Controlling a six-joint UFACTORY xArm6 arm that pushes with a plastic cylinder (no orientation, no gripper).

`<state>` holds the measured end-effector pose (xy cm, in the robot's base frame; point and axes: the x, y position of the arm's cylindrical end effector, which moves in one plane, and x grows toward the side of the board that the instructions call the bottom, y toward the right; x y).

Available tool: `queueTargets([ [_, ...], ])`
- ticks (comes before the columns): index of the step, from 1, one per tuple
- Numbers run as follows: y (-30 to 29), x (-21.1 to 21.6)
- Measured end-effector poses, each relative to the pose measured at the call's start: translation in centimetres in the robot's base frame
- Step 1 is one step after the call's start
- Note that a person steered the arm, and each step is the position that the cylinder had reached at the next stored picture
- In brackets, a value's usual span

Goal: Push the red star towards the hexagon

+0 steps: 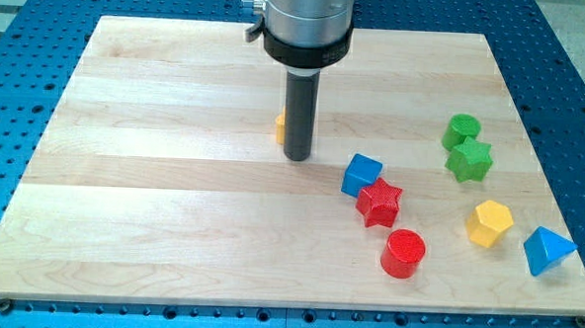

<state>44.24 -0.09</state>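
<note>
The red star lies right of the board's middle, touching a blue cube at its upper left. The yellow hexagon lies to the star's right, well apart from it. My tip rests on the board up and to the left of the star and the blue cube, with a gap between. A small yellow block is mostly hidden behind the rod.
A red cylinder sits just below the star. A green cylinder and a green star lie at the upper right. A blue triangular block is near the right edge. The wooden board sits on a blue perforated table.
</note>
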Motion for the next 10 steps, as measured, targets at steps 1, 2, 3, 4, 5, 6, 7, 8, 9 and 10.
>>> queueTargets([
  [1, -4.0, 2.4],
  [2, -3.6, 7.4],
  [3, 0.1, 11.9],
  [4, 5.0, 11.2],
  [5, 6.4, 9.6],
  [6, 5.5, 9.1],
  [7, 8.6, 8.3],
  [8, 13.8, 8.2],
  [9, 16.4, 8.2],
  [10, 16.4, 8.2],
])
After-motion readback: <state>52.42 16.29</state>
